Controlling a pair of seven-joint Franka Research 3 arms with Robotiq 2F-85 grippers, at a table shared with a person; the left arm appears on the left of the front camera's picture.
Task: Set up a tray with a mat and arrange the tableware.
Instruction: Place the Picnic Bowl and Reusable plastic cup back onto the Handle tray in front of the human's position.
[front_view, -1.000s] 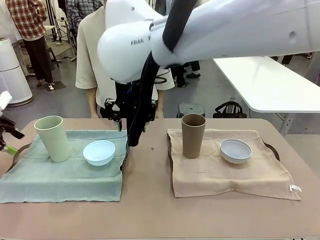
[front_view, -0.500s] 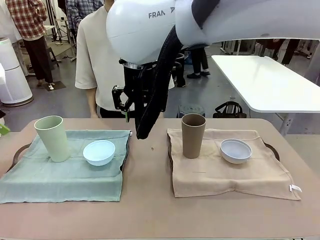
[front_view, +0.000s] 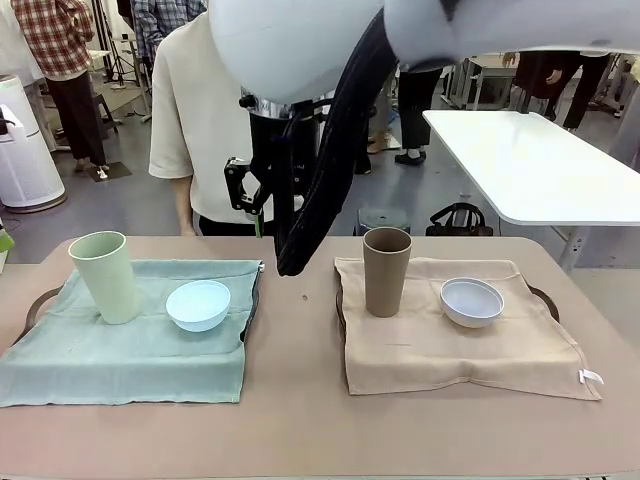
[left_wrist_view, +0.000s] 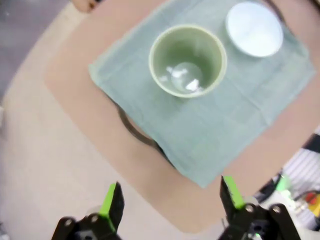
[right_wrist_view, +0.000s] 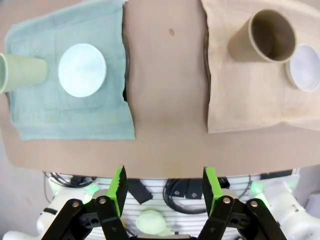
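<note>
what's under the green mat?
A dark tray rim peeks out past the green mat at its edge, on the table. The rest of the tray is covered by the mat.

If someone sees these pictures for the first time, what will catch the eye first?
The right arm looms large across the top of the front view. Below it lie two set places: a pale green cup and light blue bowl on the green mat, a brown cup and whitish bowl on the beige mat.
</note>
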